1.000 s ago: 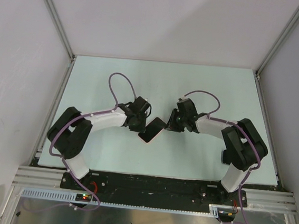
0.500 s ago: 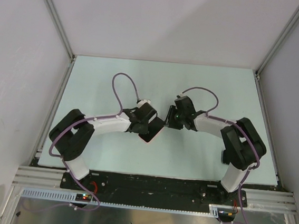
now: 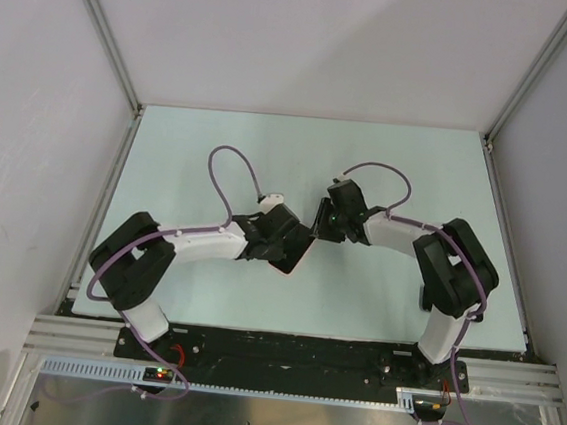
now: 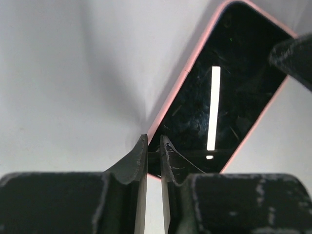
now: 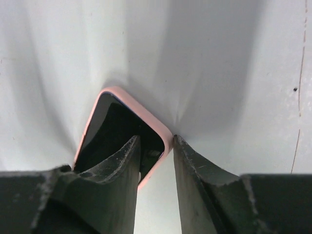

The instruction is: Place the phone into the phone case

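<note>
The phone [image 3: 298, 250] lies flat on the table between both arms, its black screen up, inside the pale pink phone case, which shows as a rim round it. In the left wrist view the phone [image 4: 239, 73] runs to the upper right, with the case rim [image 4: 169, 97] along its left side. My left gripper [image 4: 152, 139] [image 3: 283, 238] is shut, tips down at the phone's near corner. My right gripper [image 5: 156, 137] [image 3: 323, 223] is slightly open and straddles the opposite corner of the case [image 5: 141, 109]: one finger over the screen [image 5: 112, 131], one just outside the rim.
The pale table mat [image 3: 399, 163] ends at aluminium frame rails and white walls on the left, back and right. Purple cables [image 3: 231, 157] loop above both wrists. One right finger [image 4: 295, 56] shows dark at the left wrist view's upper right.
My left gripper has barely moved from the phone's near corner. My right gripper has barely moved from the far corner. The phone has barely moved.
</note>
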You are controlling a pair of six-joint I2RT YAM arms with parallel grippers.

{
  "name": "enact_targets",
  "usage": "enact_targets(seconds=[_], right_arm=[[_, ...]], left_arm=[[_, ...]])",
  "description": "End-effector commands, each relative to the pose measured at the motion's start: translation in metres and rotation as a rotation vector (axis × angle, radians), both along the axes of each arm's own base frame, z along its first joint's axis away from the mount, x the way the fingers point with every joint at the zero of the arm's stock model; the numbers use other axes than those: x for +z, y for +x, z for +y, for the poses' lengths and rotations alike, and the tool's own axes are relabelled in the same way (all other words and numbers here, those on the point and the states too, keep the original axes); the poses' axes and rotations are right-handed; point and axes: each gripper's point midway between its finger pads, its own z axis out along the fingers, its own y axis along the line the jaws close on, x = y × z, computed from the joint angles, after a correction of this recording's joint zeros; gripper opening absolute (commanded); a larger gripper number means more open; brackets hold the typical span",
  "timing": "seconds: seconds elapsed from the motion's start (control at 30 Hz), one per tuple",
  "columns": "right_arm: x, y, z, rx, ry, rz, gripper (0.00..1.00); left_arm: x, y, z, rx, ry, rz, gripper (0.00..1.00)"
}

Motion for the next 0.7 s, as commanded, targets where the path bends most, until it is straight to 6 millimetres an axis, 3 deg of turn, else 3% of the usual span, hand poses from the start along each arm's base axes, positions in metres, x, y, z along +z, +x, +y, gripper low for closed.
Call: enact_targets(seconds=[0.0, 0.17, 0.33, 0.5, 0.67], right_arm=[[0.006, 0.01, 0.018, 0.028, 0.019, -0.028, 0.34], [0.004, 0.011, 0.027, 0.056, 0.003, -0.03, 0.33], [0.001, 0.01, 0.036, 0.096, -0.004, -0.034, 0.33], [-0.001, 0.006, 0.042, 0.135, -0.006, -0.037, 0.38], [-0.003, 0.003, 0.049, 0.163, -0.007, -0.037, 0.41]], left_arm=[[-0.009, -0.061, -0.028, -0.085, -0.123, 0.215, 0.2], [0.02, -0.037, -0.024, -0.054, -0.177, 0.14, 0.35], [0.042, 0.004, 0.0, 0.03, -0.192, 0.063, 0.39], [0.045, 0.044, 0.016, 0.085, -0.181, 0.044, 0.41], [0.033, 0.063, 0.007, 0.048, -0.186, 0.089, 0.41]])
